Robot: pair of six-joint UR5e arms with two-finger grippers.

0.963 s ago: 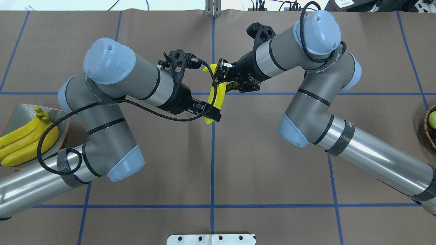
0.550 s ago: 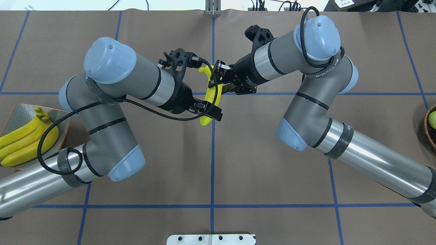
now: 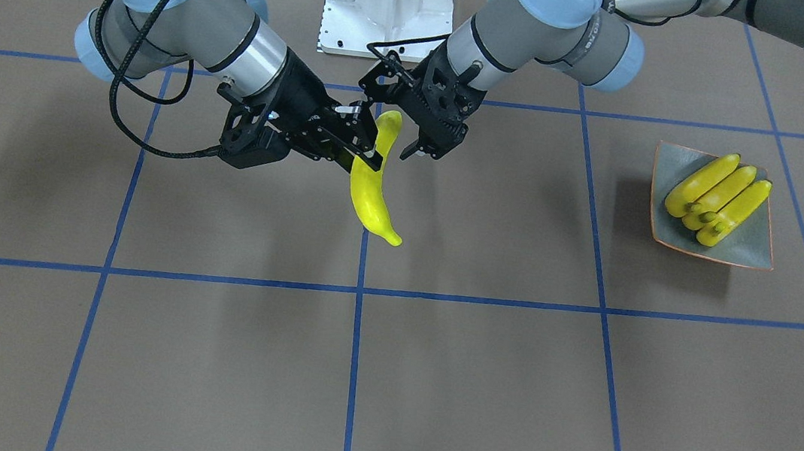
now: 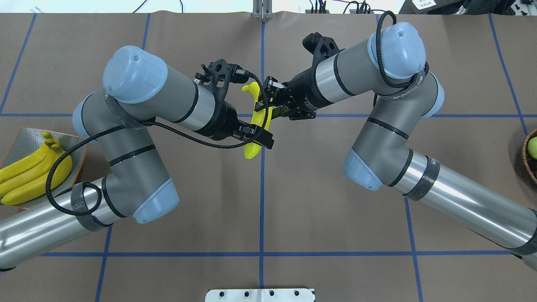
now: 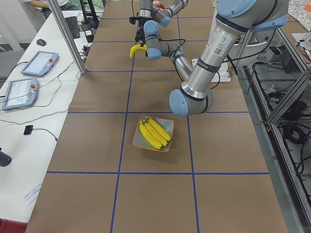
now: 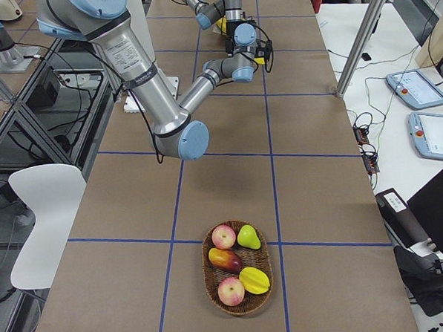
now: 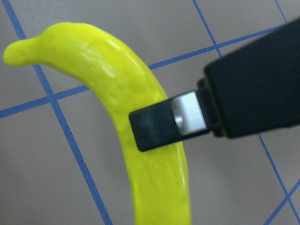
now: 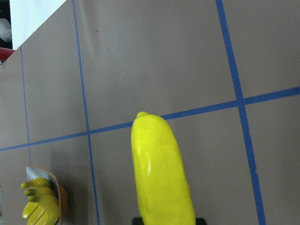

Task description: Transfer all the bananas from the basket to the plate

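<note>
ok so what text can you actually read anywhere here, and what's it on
Nothing reads in full.
Right-arm strap, black: white capitals starting "WAN", the rest blurred.
Left-arm strap, black: white lettering, unreadable.
Right claw, on its body: white print, too small to read.
White label at the overhead view's top edge: too small to read.

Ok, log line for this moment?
phase: handover | right gripper: shut on banana, raised mid-table | left gripper: open, close beside it | plate: three bananas | basket: no bananas
</note>
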